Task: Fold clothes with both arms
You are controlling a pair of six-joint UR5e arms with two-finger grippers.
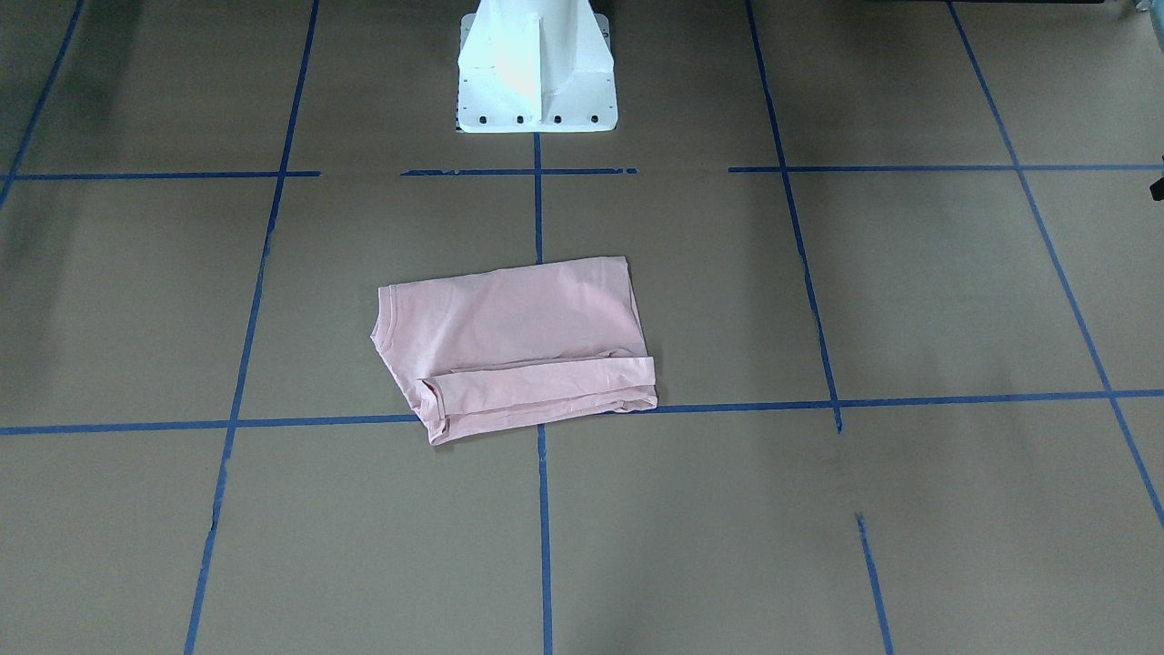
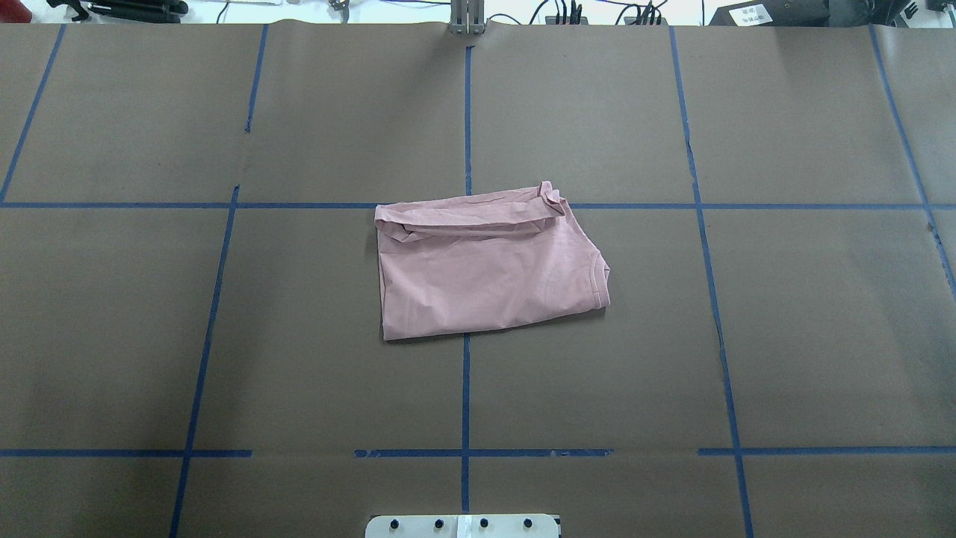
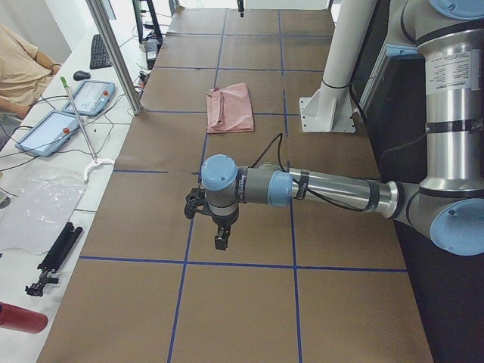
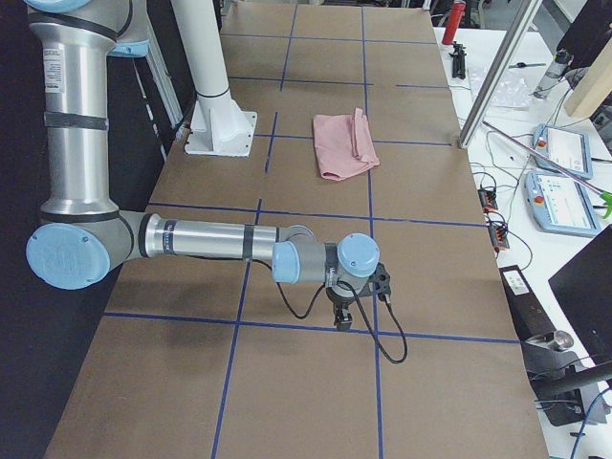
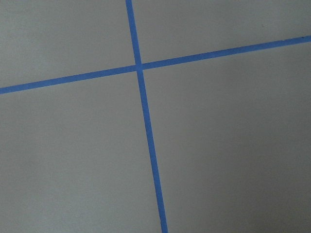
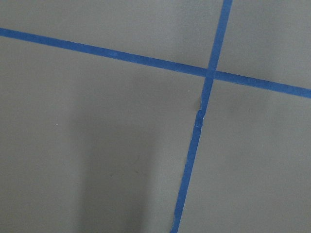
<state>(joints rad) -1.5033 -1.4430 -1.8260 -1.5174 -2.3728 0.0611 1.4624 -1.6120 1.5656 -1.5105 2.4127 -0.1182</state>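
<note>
- One table (image 2: 149, 336), covered in brown paper with a blue tape grid, carried the whole job.
- Both arms hung low over the table ends, well apart from the garment: the left arm (image 3: 333, 189) and the right arm (image 4: 201, 239).
- A pale pink T-shirt (image 2: 485, 269) lay flat near the table centre, in front of the white pedestal (image 1: 536, 73). It was already folded into a rough rectangle, with a rolled band along its far edge and the collar toward the robot's right.
- Handling, as judged: light, soft, limp cloth (likely to sag and slide on the paper). It would best be pinched at two corners of one short edge, through all layers, and lifted by both arms together.
- The left gripper (image 3: 220, 243) and right gripper (image 4: 342, 323) pointed down at bare paper, and nothing hung from either. Whether their fingers were apart or together could not be told, and neither wrist view showed them.
- No print, lettering or tag showed on the shirt. A label on the left arm's upright section was too small to read.
</note>
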